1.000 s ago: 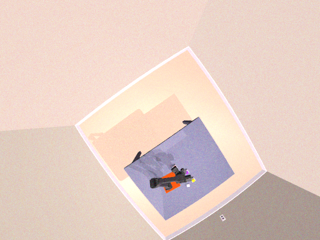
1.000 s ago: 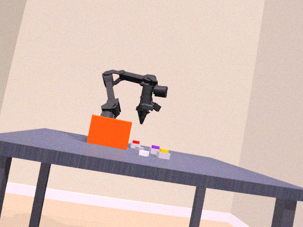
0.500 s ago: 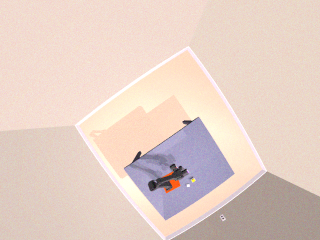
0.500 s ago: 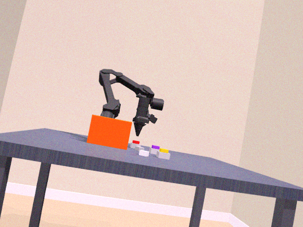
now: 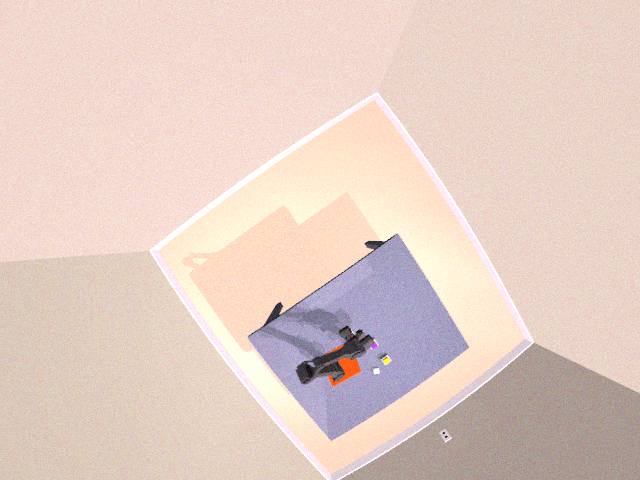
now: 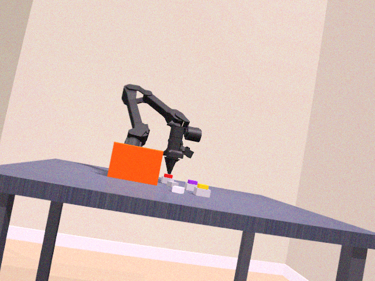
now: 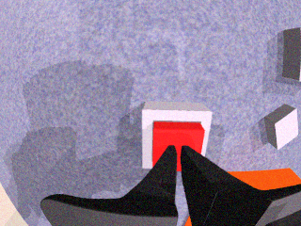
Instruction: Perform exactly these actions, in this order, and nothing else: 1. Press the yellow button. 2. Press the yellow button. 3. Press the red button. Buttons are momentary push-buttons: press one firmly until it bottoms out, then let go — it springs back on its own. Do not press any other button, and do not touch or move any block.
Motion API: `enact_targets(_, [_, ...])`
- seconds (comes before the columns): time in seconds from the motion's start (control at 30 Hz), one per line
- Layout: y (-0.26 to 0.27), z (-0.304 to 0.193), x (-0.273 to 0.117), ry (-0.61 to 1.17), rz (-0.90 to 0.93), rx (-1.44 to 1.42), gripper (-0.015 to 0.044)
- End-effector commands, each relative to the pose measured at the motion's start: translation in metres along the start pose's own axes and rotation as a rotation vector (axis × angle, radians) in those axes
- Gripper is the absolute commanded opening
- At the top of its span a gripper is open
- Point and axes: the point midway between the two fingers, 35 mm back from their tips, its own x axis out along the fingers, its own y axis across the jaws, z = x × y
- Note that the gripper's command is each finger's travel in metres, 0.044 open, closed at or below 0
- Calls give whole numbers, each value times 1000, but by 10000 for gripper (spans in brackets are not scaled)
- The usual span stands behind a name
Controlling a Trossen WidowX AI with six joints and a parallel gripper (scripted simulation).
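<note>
Place: bare test room | plain beige walls (image 6: pixel 211 60) | white skirting board (image 6: pixel 151 247) | pale wooden floor (image 6: pixel 91 266) | one dark grey-blue wooden table (image 6: pixel 91 181)

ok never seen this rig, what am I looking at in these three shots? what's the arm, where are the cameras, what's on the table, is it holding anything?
It is one jointed robot arm bolted to a grey-blue table, ending in a two-finger gripper.

One picture looks straight down from high above the room. One looks from the side, low, at table height. One comes from a camera on the arm's wrist, looking past the fingers.

On the table: a large orange block in front of the arm's base, a red button, a purple button and a yellow button, each on a pale base, and two small white blocks.

The gripper is shut and holds nothing. Its closed tip points down right above the red button; whether it touches yet, I cannot tell.
</note>
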Motion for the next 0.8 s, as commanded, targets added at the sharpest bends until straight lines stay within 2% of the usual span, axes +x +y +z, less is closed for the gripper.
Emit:
enact_targets(0.0, [-1, -2, 6, 3, 0, 7, 20])
enact_targets(0.77, [0, -1, 1, 1, 1, 2, 20])
